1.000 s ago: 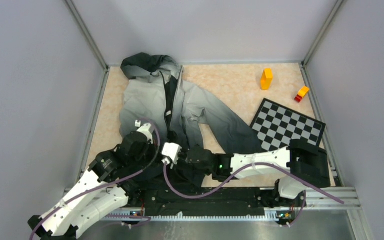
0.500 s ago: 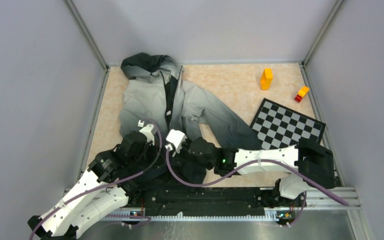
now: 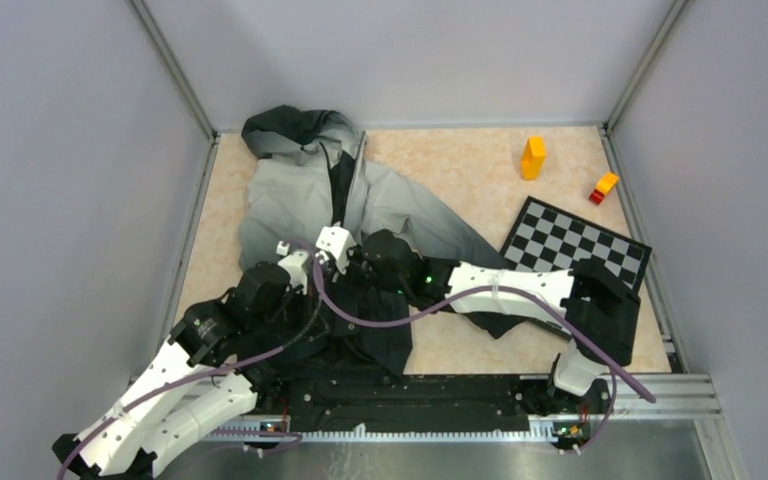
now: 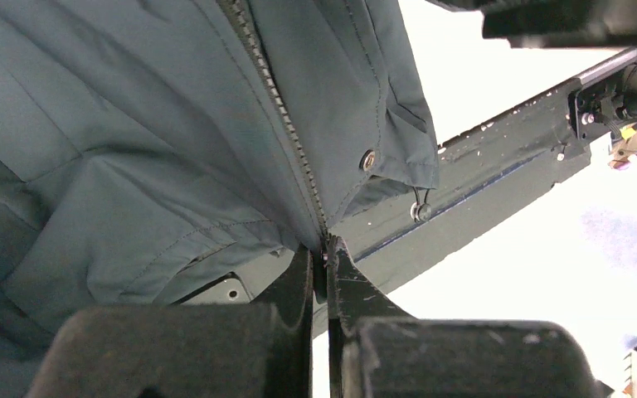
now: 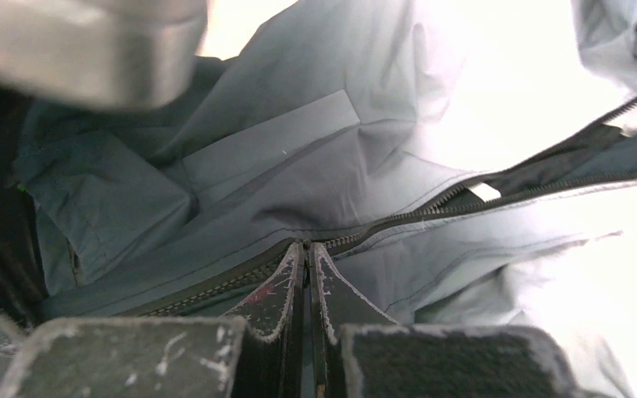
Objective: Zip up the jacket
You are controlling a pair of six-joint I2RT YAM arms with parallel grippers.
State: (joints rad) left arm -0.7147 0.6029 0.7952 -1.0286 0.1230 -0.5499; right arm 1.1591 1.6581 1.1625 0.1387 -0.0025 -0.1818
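While both arms reached in from the bottom of the overhead view, the jacket [image 3: 285,200] lay spread on the table [image 3: 460,170] in the left-centre of the frame. Its dark hood [image 3: 285,128] sat at the upper left against the back wall, and one sleeve trailed out toward the lower right. Its black hem was bunched under the two wrists near the bottom edge. The upper front stood open, showing a dark strip down the middle.

In the left wrist view, the left gripper [image 4: 325,249] was pinched nearly closed, with only a sliver between the fingers. It clamped the jacket at the lowest end of the zipper [image 4: 278,108], which ran from there toward the top of the frame with its teeth meshed. A metal snap [image 4: 367,159] sat on the flap just right of the zipper, and a dark rail [image 4: 498,157] crossed behind the hem.

In the right wrist view, the right gripper [image 5: 307,253] was likewise narrowed to a thin slit and gripped the jacket on the zipper line. The teeth were joined toward the lower left and parted toward the upper right. Whether the pull tab sat between the fingers could not be told.

A checkerboard [image 3: 572,250] lay at the right, with a yellow block [image 3: 532,157] and a small red-and-yellow block [image 3: 603,187] beyond it.
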